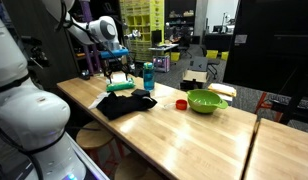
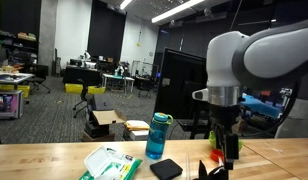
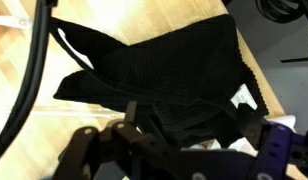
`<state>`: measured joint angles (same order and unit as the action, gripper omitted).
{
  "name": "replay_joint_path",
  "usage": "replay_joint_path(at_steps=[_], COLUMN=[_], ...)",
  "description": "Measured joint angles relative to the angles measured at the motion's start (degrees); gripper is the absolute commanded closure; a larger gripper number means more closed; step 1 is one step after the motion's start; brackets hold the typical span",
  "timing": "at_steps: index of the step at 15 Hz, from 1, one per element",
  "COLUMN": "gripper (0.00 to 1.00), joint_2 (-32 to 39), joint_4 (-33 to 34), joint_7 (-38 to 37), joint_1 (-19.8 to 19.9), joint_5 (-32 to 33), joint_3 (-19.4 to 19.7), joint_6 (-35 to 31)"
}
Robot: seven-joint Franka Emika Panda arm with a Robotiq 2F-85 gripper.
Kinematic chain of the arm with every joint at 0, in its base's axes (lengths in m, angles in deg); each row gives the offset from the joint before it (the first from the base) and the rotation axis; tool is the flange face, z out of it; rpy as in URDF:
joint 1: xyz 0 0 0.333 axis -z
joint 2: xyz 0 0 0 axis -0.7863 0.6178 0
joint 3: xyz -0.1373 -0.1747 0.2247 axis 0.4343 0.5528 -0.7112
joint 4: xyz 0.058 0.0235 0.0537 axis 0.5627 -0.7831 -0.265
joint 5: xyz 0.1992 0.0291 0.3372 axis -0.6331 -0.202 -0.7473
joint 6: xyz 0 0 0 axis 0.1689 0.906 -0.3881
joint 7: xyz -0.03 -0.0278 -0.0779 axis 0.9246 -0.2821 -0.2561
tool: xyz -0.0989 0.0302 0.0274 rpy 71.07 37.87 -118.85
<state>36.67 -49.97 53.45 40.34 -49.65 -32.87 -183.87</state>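
Note:
A black cloth [image 3: 164, 70] lies crumpled on the wooden table [image 1: 194, 135]; it also shows in an exterior view [image 1: 129, 103]. My gripper [image 3: 191, 120] hangs well above the cloth with its two fingers spread apart, and a bit of white shows between them. In both exterior views the gripper [image 1: 116, 72] [image 2: 226, 150] is well above the table. A green folded item [image 1: 120, 87] lies off to its side, next to the cloth. The fingers do not touch the cloth.
A blue bottle [image 1: 148, 75] [image 2: 157, 137] stands close beside the gripper. A green bowl [image 1: 206, 101] and a small red object [image 1: 181, 103] sit further along the table. A green-white packet [image 2: 109, 163] and a flat black item [image 2: 166, 168] lie near the bottle.

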Motion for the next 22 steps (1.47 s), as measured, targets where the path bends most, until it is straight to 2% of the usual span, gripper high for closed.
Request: replay_joint_path(at_steps=[5, 11, 17, 22], gripper=[0.00, 0.00, 0.00, 0.00], joint_2=[-6.72, -8.71, -3.33, 4.90], joint_4=[2.08, 4.07, 5.74, 8.25], joint_7=[6.03, 12.35, 24.09, 28.73], joint_1=[2.13, 4.54, 8.54, 11.70], joint_5=[-0.61, -2.60, -9.92, -15.64], joint_3=[5.72, 11.93, 18.72, 19.73], joint_6=[5.43, 11.26, 13.14, 15.25])
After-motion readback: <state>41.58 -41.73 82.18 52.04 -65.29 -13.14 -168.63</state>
